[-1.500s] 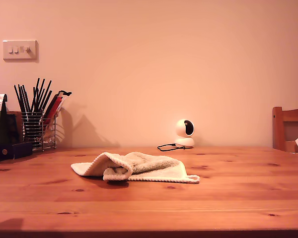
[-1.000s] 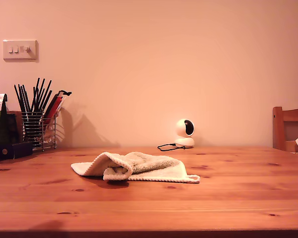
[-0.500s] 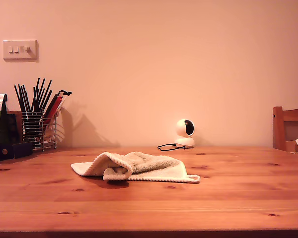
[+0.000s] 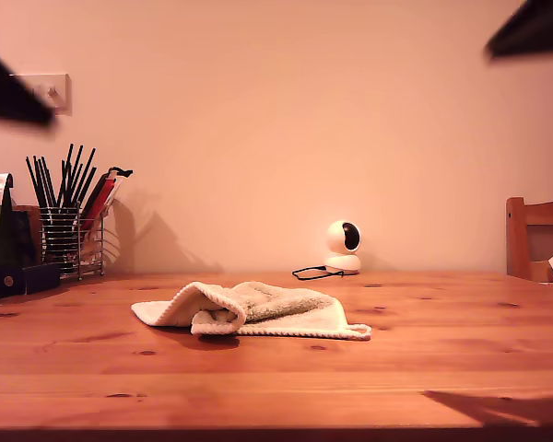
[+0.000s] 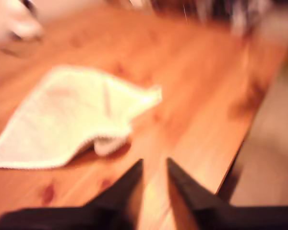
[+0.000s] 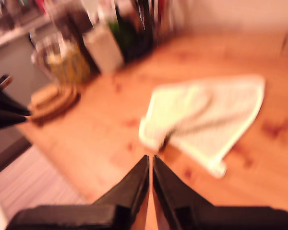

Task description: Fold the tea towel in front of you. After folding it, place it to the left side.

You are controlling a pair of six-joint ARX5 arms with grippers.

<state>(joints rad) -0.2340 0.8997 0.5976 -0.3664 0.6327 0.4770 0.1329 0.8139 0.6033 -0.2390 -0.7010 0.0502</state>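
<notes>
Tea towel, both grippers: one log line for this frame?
tea towel: rumpled on table, untouched | my first gripper: empty | my second gripper: shut, empty

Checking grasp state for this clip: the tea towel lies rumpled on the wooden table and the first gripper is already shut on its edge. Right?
Not quite. The tea towel does lie rumpled on the wooden table, but my first gripper holds nothing: the first wrist view shows its jaws apart, short of the cloth.

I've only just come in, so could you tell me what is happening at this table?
Nothing is being handled yet. The tea towel lies rumpled and partly folded over itself on the wooden table. My first claw hangs above the table near the towel, slightly open. My second claw hangs above it too, nearly shut and empty.
</notes>
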